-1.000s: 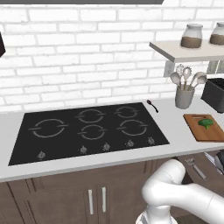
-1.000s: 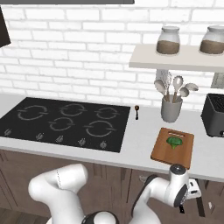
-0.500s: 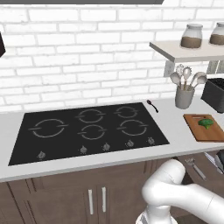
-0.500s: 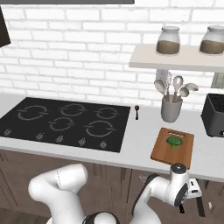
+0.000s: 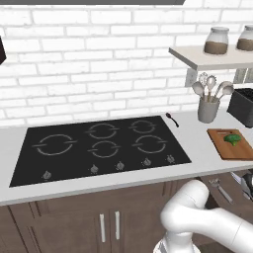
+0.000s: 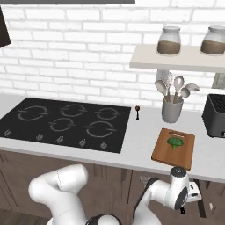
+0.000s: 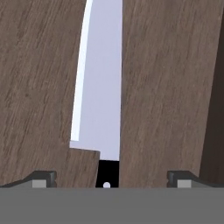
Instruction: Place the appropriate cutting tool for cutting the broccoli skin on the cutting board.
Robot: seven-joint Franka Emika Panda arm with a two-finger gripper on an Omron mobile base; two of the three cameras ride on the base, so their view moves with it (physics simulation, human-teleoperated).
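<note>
One knife [image 7: 101, 83] right under the gripper [image 7: 112, 177], lying on dark wood, jaws spread wide, holding nothing.
Broccoli [image 6: 176, 142] sits on the cutting board [image 6: 163, 154]; utensil pot [image 6: 172, 110] behind the board, toaster [image 6: 215, 116] beside it on the surface [image 6: 136, 145].

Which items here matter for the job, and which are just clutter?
For the job: cutting board, broccoli on it, knife ahead of the tool.
Lying about: cooktop, utensil pot, two jars, toaster.

Matt grained wood cutting board [image 6: 174, 152]; glossy black glass cooktop [image 5: 99, 147]; smooth pale metal knife blade [image 7: 103, 83] on dark wood.
</note>
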